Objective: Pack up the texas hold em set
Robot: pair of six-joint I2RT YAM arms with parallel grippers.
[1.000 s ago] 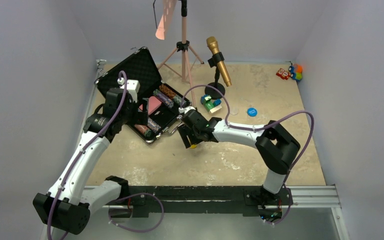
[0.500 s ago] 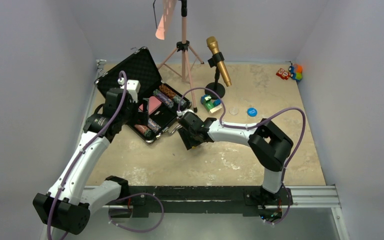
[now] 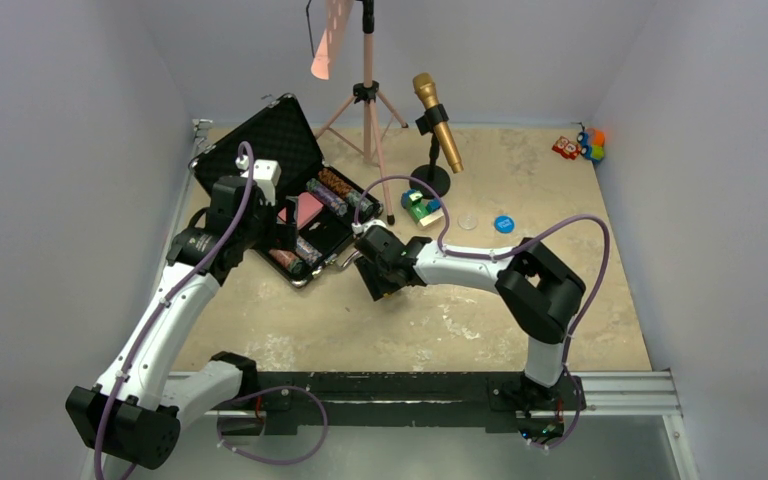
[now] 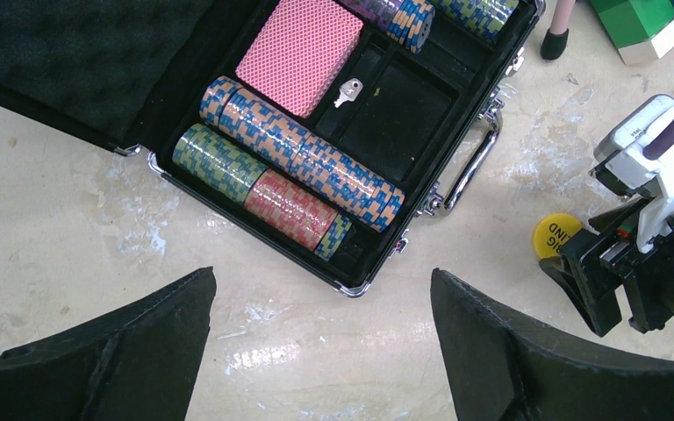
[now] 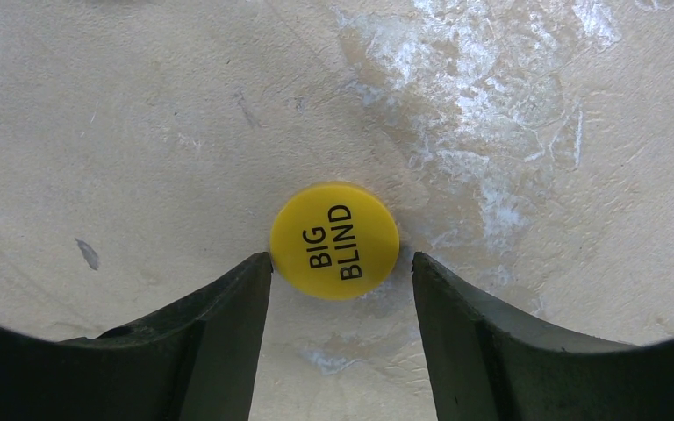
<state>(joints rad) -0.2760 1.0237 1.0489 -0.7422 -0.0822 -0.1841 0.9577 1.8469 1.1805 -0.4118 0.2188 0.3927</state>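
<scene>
The black silver-edged briefcase [image 3: 260,150] lies open at the table's left, and its rim also shows in the left wrist view [image 4: 364,285]. It holds chip stacks [image 4: 303,158], the pink card deck [image 4: 301,54] and a small key [image 4: 347,89]. The yellow "BIG BLIND" button [image 5: 334,239] lies flat on the table right of the case handle [image 4: 469,171]. My right gripper [image 5: 341,258] is open, low over the table, with its fingertips on either side of the button's near edge. My left gripper [image 4: 322,274] is open and empty above the case's front corner. A blue button [image 3: 503,224] lies further right.
Green and blue toy blocks [image 3: 422,207] sit just right of the case. A gold microphone [image 3: 438,135] on its stand and a pink tripod [image 3: 366,100] stand behind them. Small toys [image 3: 580,146] lie in the far right corner.
My right gripper has moved a little lower and stays over the yellow button. The left arm has not moved.
</scene>
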